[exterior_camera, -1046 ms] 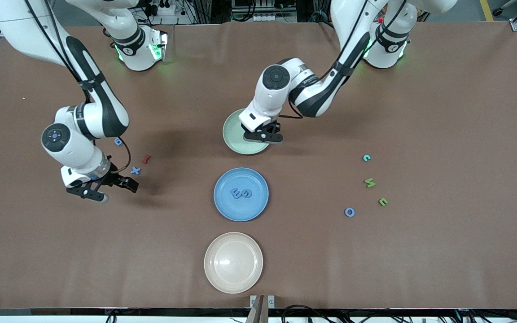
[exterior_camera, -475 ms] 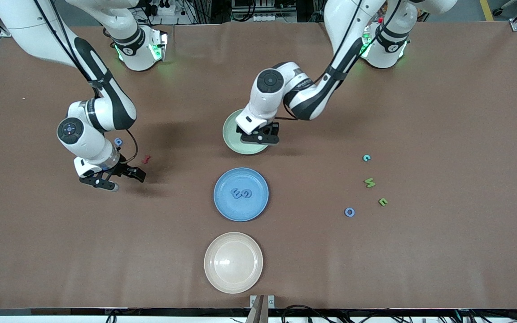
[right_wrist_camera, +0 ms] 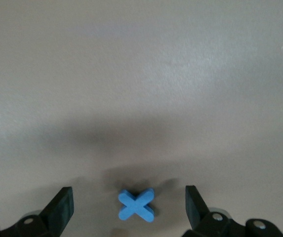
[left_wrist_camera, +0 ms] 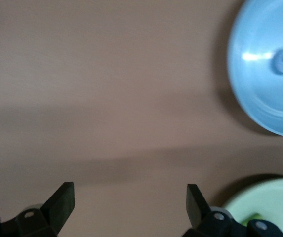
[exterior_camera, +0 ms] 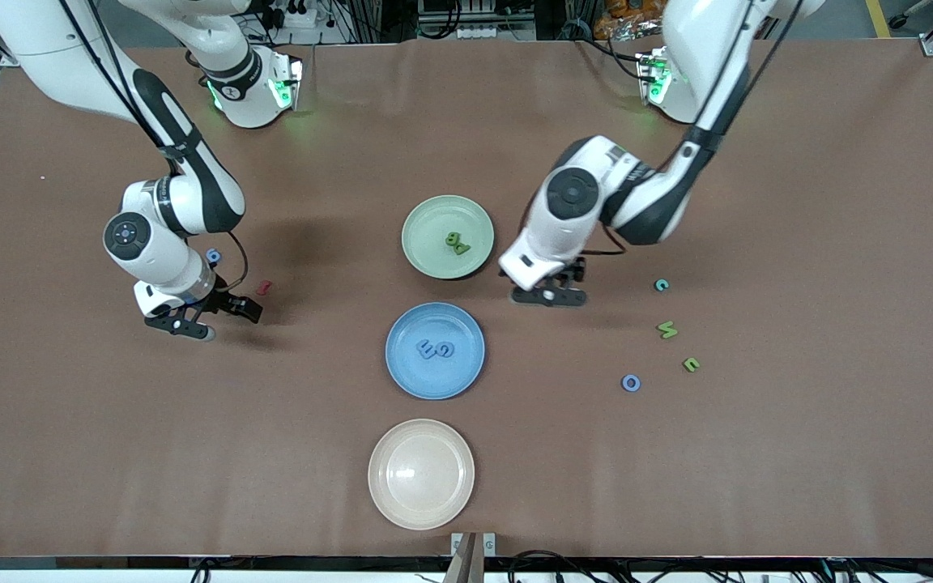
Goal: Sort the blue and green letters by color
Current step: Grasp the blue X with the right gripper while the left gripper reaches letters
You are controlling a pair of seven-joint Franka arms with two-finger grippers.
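Right gripper (exterior_camera: 203, 318), fingers spread, hovers over the blue X (right_wrist_camera: 137, 205) near the right arm's table edge — next, lower and pinch. Left gripper (exterior_camera: 548, 296) — open, empty — hangs mid-table beside the green plate (exterior_camera: 422, 243).

Blue X (right_wrist_camera: 137, 205) hidden under right pincer (exterior_camera: 204, 317) in front view. Left wrist view: blue plate (left_wrist_camera: 260, 94), green plate (left_wrist_camera: 274, 205) cut off.

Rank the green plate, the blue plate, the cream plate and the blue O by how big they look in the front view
Largest to smallest:
1. cream plate, though it lies nearest the front camera, which may flatter it
2. blue plate, only slightly smaller-looking
3. green plate
4. blue O, far smaller than any plate
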